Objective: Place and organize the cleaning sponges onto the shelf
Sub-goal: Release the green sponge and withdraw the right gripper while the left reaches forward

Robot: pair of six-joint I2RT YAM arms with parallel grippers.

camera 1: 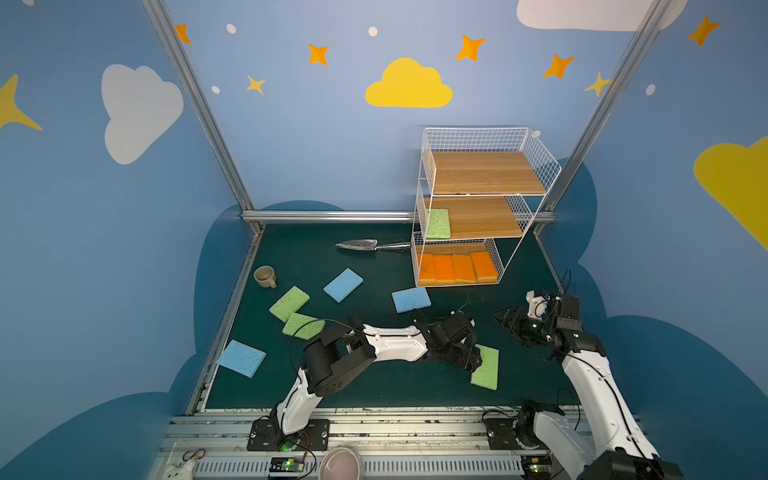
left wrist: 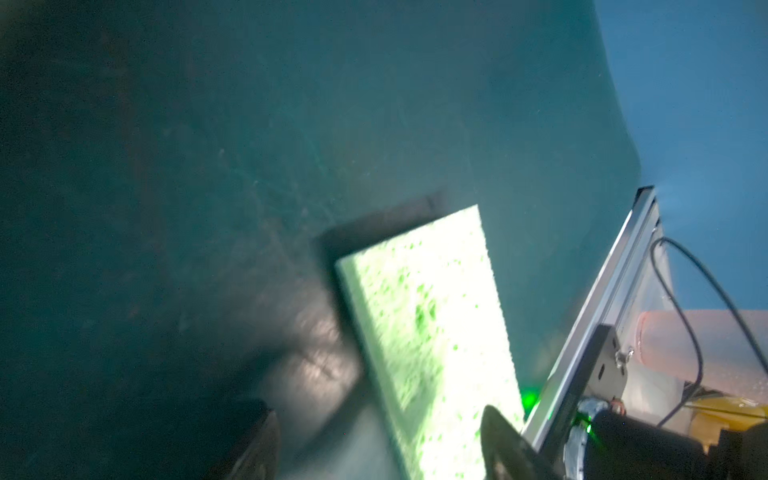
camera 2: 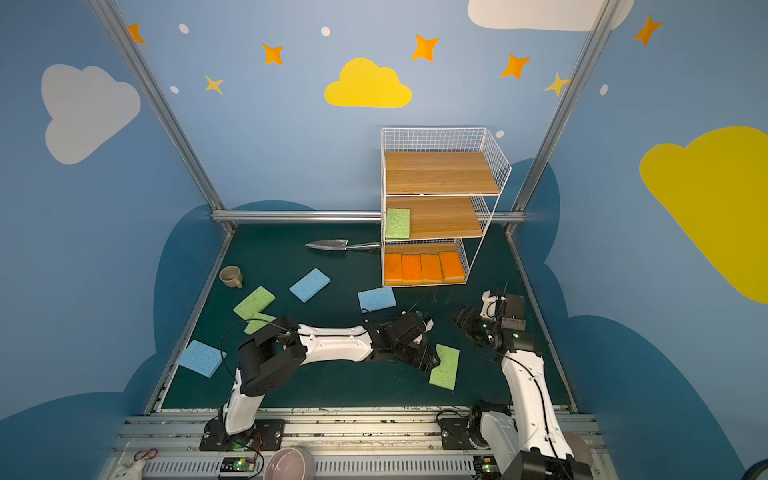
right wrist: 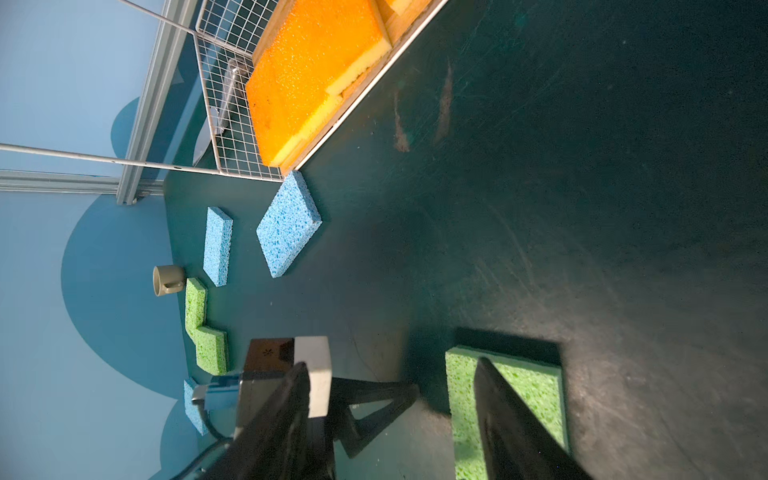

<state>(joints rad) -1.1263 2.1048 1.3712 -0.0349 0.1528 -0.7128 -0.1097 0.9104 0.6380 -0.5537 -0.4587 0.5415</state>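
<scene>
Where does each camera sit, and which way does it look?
Both top views: high above the near edge, looking down on table, shelf, left arm, right arm.
Left wrist: on the left arm, looking past the left gripper at a green sponge.
Right wrist: on the right arm, looking past the right gripper toward orange sponges on the shelf.
Shared: both wrist views show that green sponge.

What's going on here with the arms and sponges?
The left gripper, fingers open, is at a green sponge lying flat near the front of the table. The right gripper hovers open and empty. On the shelf, four orange sponges fill the bottom tier and one shelved green sponge sits on the middle. Three blue sponges and two touching green sponges lie loose.
</scene>
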